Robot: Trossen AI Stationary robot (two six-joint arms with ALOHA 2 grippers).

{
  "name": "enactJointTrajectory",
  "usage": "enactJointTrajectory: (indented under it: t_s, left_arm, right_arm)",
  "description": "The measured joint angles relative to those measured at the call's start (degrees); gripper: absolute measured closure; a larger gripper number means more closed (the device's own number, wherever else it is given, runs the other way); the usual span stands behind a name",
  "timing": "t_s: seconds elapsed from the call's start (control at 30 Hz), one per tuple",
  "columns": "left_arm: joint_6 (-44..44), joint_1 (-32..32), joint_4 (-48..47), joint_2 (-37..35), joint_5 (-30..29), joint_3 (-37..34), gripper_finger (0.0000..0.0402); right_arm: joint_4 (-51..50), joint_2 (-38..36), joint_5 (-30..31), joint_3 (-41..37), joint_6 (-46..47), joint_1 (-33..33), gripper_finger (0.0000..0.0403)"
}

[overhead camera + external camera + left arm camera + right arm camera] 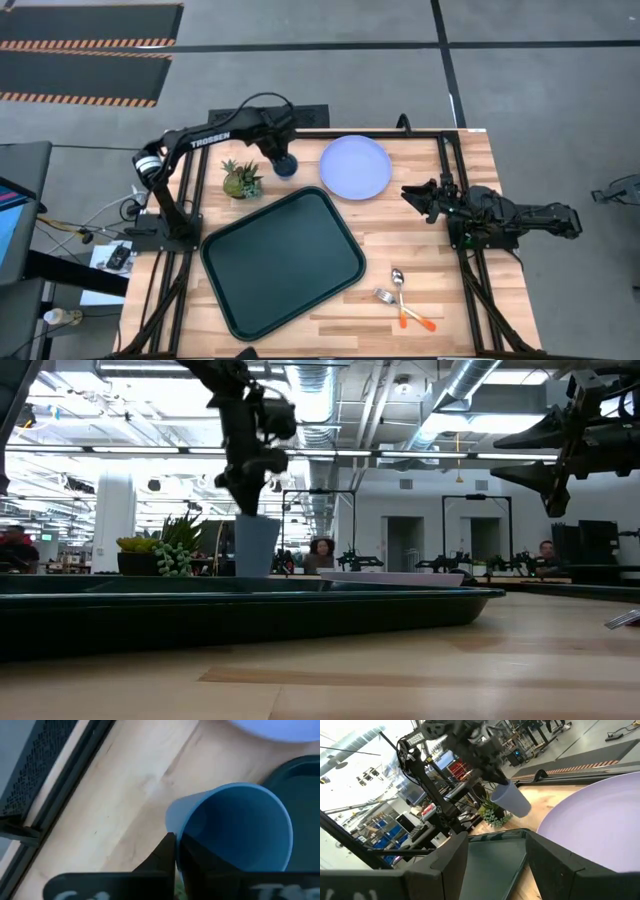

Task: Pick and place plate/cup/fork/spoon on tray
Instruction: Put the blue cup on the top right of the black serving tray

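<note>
The small blue cup (pixel 286 166) is at the far side of the table, between the green potted plant (pixel 242 180) and the lavender plate (pixel 355 167). My left gripper (pixel 282 152) is above the cup and shut on its rim. It also shows in the low view (pixel 252 488). The plate lies flat on the wood. The dark green tray (pixel 283 260) lies in the middle of the table. The spoon (pixel 399 283) and the fork (pixel 388 296) lie on the wood to the right of the tray. My right gripper (pixel 412 195) is open and empty beside the plate. My left gripper holds the cup's rim wall (pixel 176 836), with one finger inside the cup and one outside. The fingers come from above, pointing down. The cup (pixel 257 545) stands upright below the fingers. The tray's rim hides its base, so I cannot tell whether it is lifted.
The plant stands close to the cup's left. The tray's far edge (pixel 262 203) is just in front of the cup. A black frame (pixel 440 135) runs along the table's far edge and down both sides. There is bare wood between the plate and the cutlery.
</note>
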Motion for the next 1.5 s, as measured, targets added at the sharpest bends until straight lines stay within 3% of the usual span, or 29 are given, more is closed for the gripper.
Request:
enactJointTrajectory:
  t_s: [0.17,0.33,0.53,0.87,1.5]
  left_arm:
    - [-3.95,-4.64,-5.3,-0.1,2.2,6.79,0.0401]
    - [-11.56,-10.51,-4.66,-0.21,9.05,7.6,0.0401]
    - [-12.05,-17.93,-0.61,-0.05,6.53,4.68,0.0401]
    - [-14.41,-13.39,8.26,0.11,7.28,-7.76,0.0401]
    - [-14.78,-11.79,11.16,0.01,7.3,-8.78,0.0401]
  right_arm:
    - [0.0,-0.01,0.0,0.0,0.02,0.0,0.0179]
    - [-0.02,0.0,0.0,0.0,0.01,0.0,0.0179]
    - [-0.02,0.0,0.0,0.0,0.02,0.0,0.0179]
    - [-0.02,-0.02,0.0,0.0,0.02,0.0,0.0179]
    - [-0.05,0.0,-0.02,0.0,0.01,0.0,0.0179]
